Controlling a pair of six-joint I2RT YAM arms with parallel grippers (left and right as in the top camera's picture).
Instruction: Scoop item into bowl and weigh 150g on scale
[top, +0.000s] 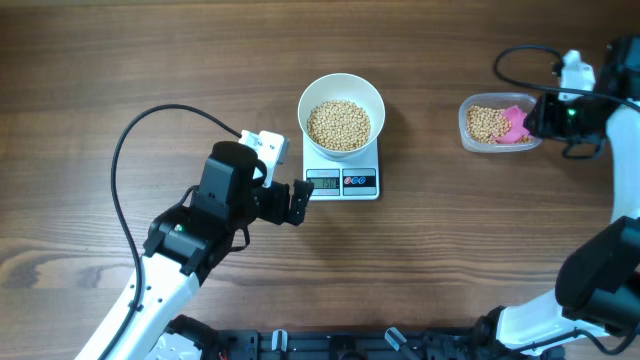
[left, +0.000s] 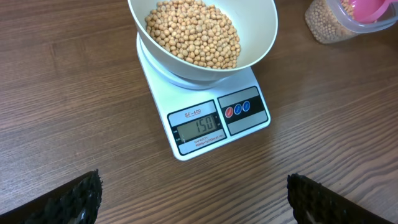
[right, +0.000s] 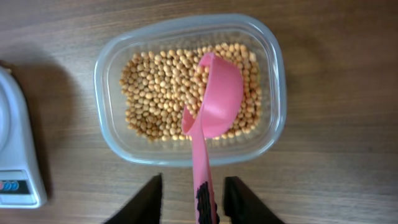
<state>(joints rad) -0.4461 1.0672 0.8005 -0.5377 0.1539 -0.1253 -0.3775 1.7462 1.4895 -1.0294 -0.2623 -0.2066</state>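
Observation:
The white bowl (top: 304, 100) (left: 267, 37) stands on the white scale (top: 342, 182) (left: 217, 121), filled with tan beans (top: 338, 124) (left: 193, 31). The display reads 150. My left gripper (top: 305, 200) (left: 193, 186) hovers open just left of the scale, nothing between its fingers. At the right, a pink scoop (top: 515, 122) (right: 217, 93) rests in a clear tub (top: 470, 135) (right: 106, 112) of beans (right: 155, 87). Its handle sticks out over the rim between the fingers of my right gripper (top: 535, 115) (right: 194, 183), which is open with a gap on both sides.
The scale's corner (right: 15, 162) shows at the left of the right wrist view. A black cable (top: 150, 130) loops over the table behind the left arm. Another cable (top: 520, 55) curls above the tub. The tub (left: 323, 28) sits right of the bowl.

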